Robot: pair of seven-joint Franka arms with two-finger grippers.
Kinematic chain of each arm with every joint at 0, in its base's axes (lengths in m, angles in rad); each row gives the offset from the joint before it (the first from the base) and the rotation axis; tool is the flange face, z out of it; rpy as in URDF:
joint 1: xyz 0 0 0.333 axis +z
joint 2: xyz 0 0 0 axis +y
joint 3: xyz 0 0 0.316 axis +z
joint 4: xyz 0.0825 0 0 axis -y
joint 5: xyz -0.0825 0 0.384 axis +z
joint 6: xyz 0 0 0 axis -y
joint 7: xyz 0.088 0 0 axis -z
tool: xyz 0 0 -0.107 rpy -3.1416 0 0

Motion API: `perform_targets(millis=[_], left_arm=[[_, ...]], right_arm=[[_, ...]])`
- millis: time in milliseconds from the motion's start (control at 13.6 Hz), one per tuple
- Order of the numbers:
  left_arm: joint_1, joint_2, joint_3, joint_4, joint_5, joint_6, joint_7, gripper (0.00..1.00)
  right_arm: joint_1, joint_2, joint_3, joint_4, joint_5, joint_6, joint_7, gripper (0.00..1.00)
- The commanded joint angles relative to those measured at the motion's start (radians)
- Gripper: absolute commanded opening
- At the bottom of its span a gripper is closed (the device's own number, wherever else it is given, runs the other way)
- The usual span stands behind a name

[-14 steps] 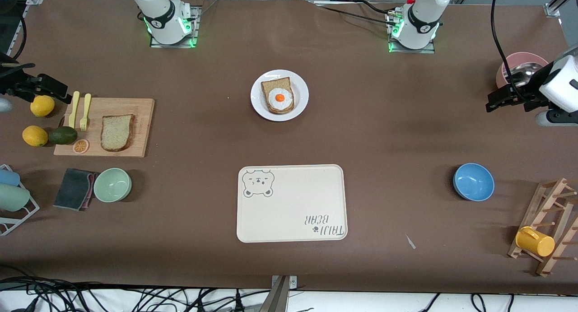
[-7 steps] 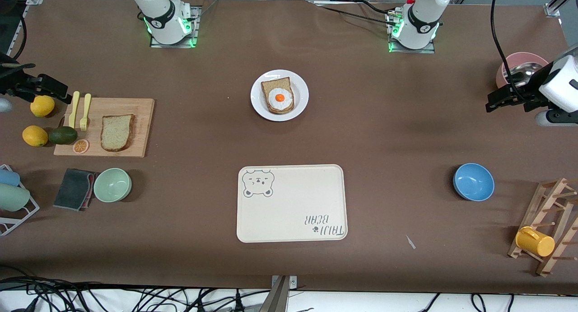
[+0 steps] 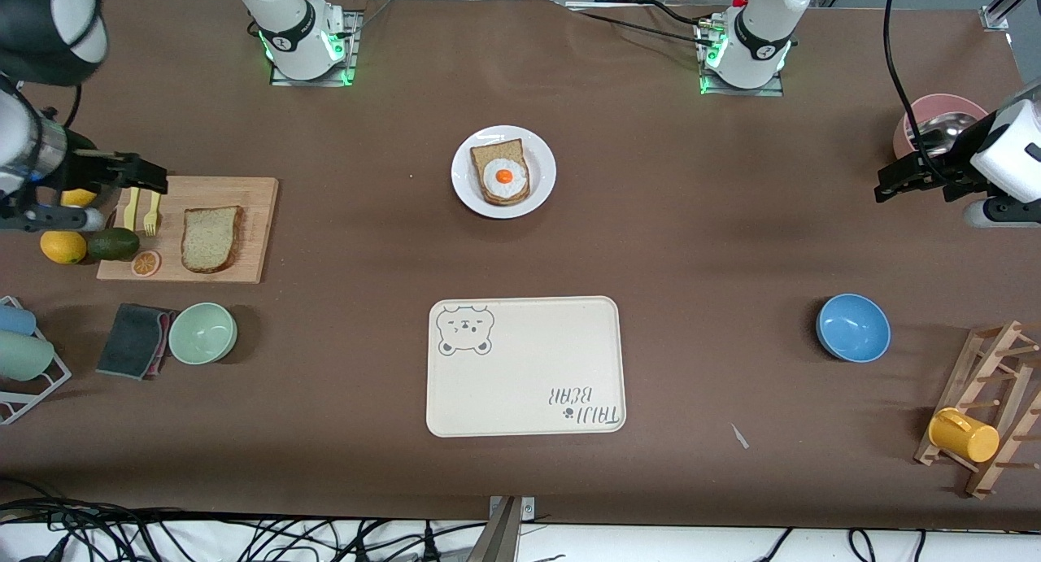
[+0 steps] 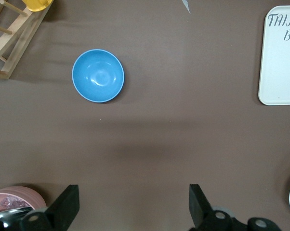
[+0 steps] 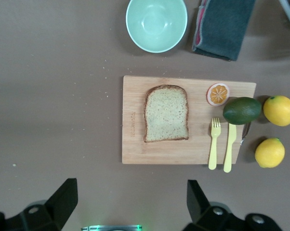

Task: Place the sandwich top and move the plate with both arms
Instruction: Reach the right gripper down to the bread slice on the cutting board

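Right gripper (image 3: pixel 150 174), fingers spread, has advanced over the board (image 3: pixel 252 228) toward the bread (image 3: pixel 211 237) (pickup pending); left gripper (image 3: pixel 888 184) waits, likewise spread.

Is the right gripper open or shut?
Open: the right gripper shows its fingers spread wide apart, holding nothing, above the cutting board.

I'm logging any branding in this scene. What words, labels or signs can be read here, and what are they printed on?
"TAIJI BEAR": printed in a corner of the cream tray, beside a small paw mark; it reads upside down in the front view. A bear face drawing sits in the diagonal corner.
Faint mark on the wooden cutting board: too small to read.
Round marks on the arm bases: too small to read.
No other text shows.
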Motion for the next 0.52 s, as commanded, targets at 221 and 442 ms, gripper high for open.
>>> perform_targets(millis=[221, 442], left_arm=[[-0.005, -0.013, -0.003, -0.013, 0.036, 0.01, -0.004, 1.0], [-0.004, -0.012, -0.003, -0.013, 0.036, 0.01, -0.004, 1.0]], right_arm=[[-0.008, 0.033, -0.011, -0.327, -0.028, 0.422, 0.011, 0.99], [-0.009, 0.13, -0.029, -0.356, -0.062, 0.556, 0.011, 0.89]])
